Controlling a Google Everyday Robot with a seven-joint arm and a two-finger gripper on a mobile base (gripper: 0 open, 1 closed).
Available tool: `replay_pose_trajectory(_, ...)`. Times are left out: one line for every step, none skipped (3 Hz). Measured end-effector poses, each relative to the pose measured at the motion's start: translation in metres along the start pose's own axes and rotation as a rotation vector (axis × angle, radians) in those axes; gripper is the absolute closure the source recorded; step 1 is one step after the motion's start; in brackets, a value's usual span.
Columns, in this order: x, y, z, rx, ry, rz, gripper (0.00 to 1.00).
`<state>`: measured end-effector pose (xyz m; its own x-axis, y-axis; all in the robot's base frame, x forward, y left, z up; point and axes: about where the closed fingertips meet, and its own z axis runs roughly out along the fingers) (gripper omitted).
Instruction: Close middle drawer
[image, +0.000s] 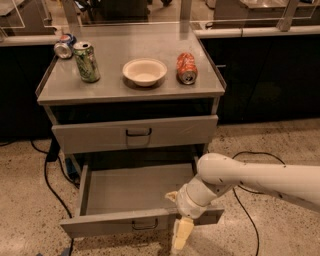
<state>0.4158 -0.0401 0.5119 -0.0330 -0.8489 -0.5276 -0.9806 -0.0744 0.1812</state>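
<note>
The middle drawer (135, 192) is pulled far out of the grey cart and holds nothing. Its low flat front (100, 223) faces me and carries a small dark loop handle (145, 226). My white arm (250, 177) reaches in from the right. My gripper (182, 234) is cream-coloured and points down, just in front of the drawer front and to the right of the handle. It holds nothing that I can see.
The drawer above (135, 133) is closed. On the cart top (110, 85) stand a green can (87, 62), a white bowl (144, 71), a red can on its side (186, 68) and another tipped can (64, 46). Black cables (47, 175) lie on the floor on both sides.
</note>
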Motion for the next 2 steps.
replay_pose_trajectory(-0.0119, 0.0173, 0.0167, -0.045, 0.012, -0.006, 0.00)
replay_pose_trajectory(-0.0119, 0.0173, 0.0167, -0.045, 0.012, -0.006, 0.00)
